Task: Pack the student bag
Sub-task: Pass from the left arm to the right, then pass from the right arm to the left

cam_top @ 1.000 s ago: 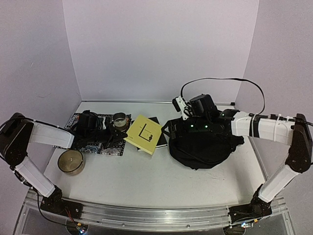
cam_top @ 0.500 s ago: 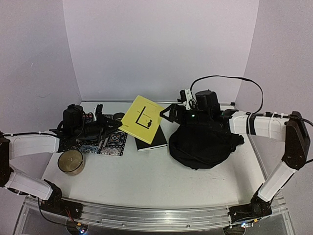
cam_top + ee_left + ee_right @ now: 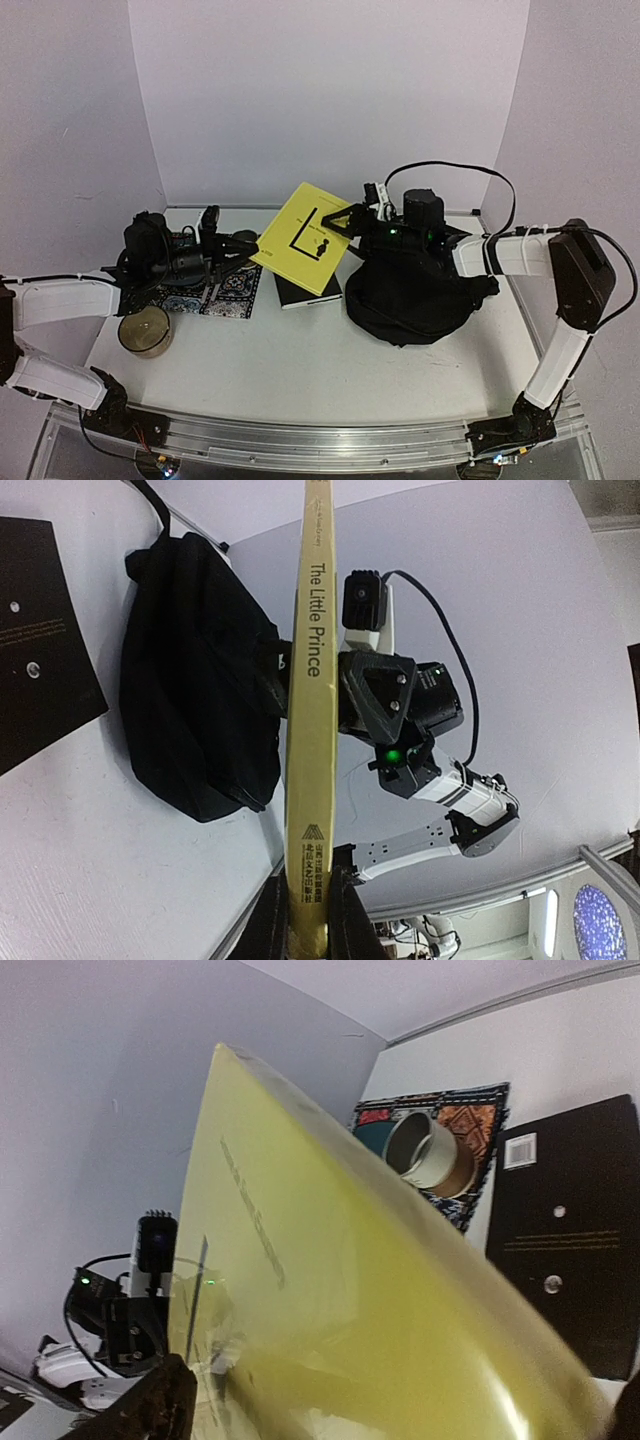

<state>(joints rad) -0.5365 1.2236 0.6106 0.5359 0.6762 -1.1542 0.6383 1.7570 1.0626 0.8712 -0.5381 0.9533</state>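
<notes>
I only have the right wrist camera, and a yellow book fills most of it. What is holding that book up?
Observer: The left gripper is shut on the bottom end of the yellow book, pinching it at the spine, clear of the table.
Operator: Where is the bag from here?
Observer: The student bag lies slumped on the right side of the table, just right of the book. I cannot tell whether its mouth is open.
Operator: And my own gripper?
Observer: From above, the right gripper sits at the book's upper right edge, jaws apart on either side of it.
</notes>
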